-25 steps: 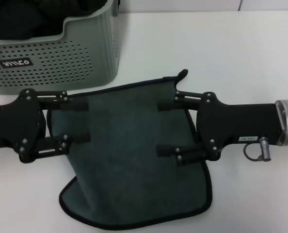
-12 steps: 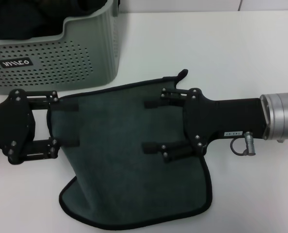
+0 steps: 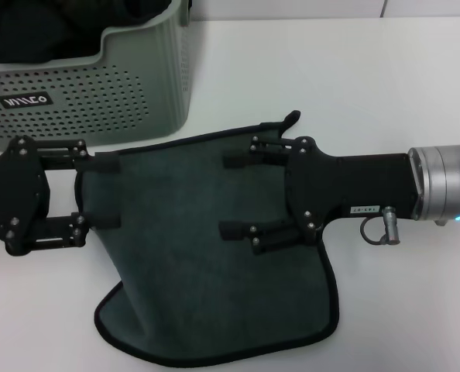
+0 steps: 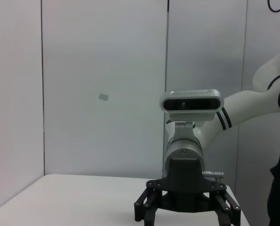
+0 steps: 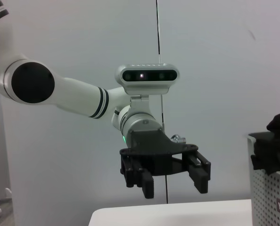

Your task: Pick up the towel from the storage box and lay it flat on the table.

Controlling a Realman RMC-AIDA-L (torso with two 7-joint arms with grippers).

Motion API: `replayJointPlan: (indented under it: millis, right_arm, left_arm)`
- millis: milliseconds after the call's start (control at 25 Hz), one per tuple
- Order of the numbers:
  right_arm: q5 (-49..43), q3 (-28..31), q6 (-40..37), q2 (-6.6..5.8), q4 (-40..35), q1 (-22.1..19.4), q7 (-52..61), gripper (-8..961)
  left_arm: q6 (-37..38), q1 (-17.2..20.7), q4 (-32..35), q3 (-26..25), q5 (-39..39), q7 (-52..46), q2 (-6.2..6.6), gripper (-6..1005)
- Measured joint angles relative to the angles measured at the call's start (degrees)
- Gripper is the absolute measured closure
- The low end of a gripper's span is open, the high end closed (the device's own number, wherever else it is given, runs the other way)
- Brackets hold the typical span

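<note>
1. The large dark green soft cloth towel (image 3: 214, 256) lies spread on the plain white desk (image 3: 354, 85), just beside the pale grey-green perforated storage box (image 3: 90, 93).
2. Left claw (image 3: 98, 194) spread wide, empty, over the towel's left edge.
3. Right claw (image 3: 238, 195) likewise spread and empty over its centre-right, so nearer.

White table (image 3: 354, 85), dark green towel (image 3: 199, 271) spread flat on it, pale grey-green storage box (image 3: 114, 93) at far left corner.
</note>
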Motion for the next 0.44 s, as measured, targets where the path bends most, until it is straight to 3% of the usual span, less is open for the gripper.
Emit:
replayJointPlan:
  millis: [440]
  right_arm:
    - [0.14,-0.69,-0.46,-0.01,0.0,-0.03,-0.21,84]
  left_arm:
    - [-0.11,0.13,0.13,-0.44,0.0,-0.2,0.42,396]
